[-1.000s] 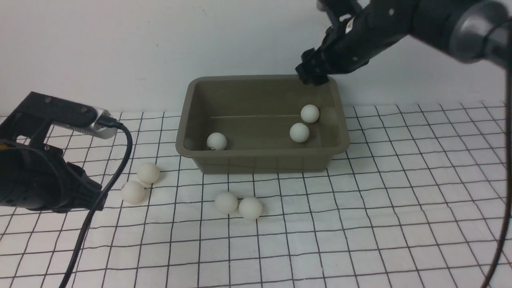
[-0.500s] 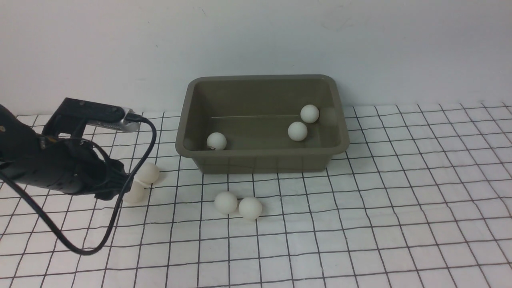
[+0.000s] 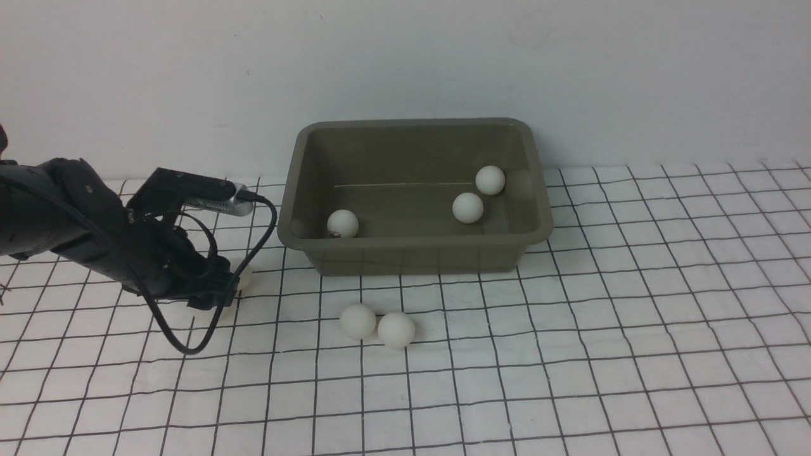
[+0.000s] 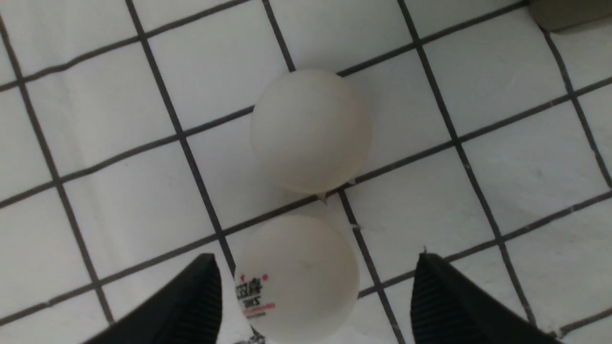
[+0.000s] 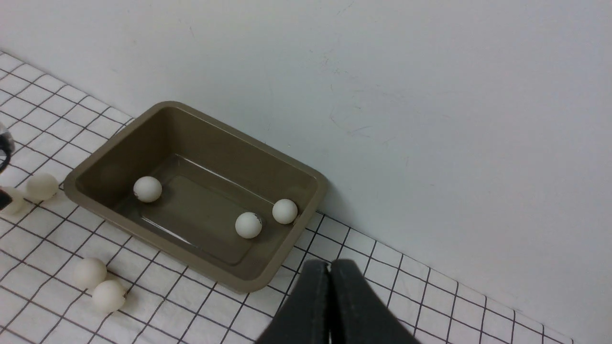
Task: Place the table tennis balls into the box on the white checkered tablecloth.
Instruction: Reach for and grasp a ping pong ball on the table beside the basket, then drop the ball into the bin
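Table tennis balls [image 3: 467, 208] are kinda scattered. At the front view's left middle, the left gripper [image 4: 315, 260] hangs spread open with a printed ball [image 4: 296, 277] between its fingers and a plain ball [image 4: 311, 131] just past it. Another pair of balls [image 3: 396, 329] touches at lower centre on the checkered tablecloth [image 3: 570, 348]. Three sit in the box [image 3: 412, 244], centre. The right gripper [image 5: 330, 267], seen only by its wrist camera, is clenched empty.
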Controlling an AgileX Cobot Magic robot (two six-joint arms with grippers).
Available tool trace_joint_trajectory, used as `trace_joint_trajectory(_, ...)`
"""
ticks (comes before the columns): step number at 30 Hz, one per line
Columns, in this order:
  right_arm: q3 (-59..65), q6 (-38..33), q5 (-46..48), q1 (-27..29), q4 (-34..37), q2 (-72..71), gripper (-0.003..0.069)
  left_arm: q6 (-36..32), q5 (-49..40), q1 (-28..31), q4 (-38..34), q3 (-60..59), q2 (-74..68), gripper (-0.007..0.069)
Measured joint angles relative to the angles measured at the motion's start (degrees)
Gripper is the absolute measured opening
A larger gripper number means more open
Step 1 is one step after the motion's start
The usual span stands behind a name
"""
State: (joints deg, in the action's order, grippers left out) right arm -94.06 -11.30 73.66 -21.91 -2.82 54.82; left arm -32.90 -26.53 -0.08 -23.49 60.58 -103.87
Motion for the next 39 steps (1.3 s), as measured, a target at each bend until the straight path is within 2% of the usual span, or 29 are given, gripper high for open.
trace_joint_trajectory(5,5.5,1.8,0.3,0.0,0.0,-6.9,-0.0016,-0.2,0.1,0.0,-0.1,0.8,-2.3,0.0502)
trace_joint_trajectory(11,7.8,2.8,0.5,0.0,0.0,-10.7,-0.0016,-0.2,1.3,0.0,-0.1,1.7,-5.3,0.0500)
trace_joint_trajectory(13,7.9,3.2,0.5,0.0,0.0,-11.2,-0.0016,0.0,1.4,0.0,-0.1,2.3,-6.3,0.0470)
trace_joint_trajectory(16,7.9,3.9,0.5,0.0,0.0,-11.3,-0.0016,0.1,0.7,0.0,-0.1,2.8,-7.0,0.0356)
trace_joint_trajectory(20,7.9,4.0,0.5,0.0,-0.6,-11.3,-0.0016,0.5,-5.2,0.0,-0.1,3.5,-6.5,0.0346)
trace_joint_trajectory(23,7.9,4.0,0.5,0.0,-3.5,-11.3,-0.0016,1.5,-11.2,0.0,0.0,3.5,-4.2,0.0346)
trace_joint_trajectory(28,7.9,4.0,0.5,0.0,-7.7,-11.3,-0.0016,2.7,-16.6,-0.1,0.0,3.5,5.8,0.0346)
trace_joint_trajectory(33,7.9,4.2,0.5,0.0,-7.9,-11.3,-0.0018,1.2,-10.4,-3.5,-4.5,3.9,14.3,0.0346)
trace_joint_trajectory(39,8.1,5.3,0.5,0.0,-7.5,-11.3,-0.0017,-2.1,-4.3,-10.8,-8.0,9.8,9.4,0.0346)
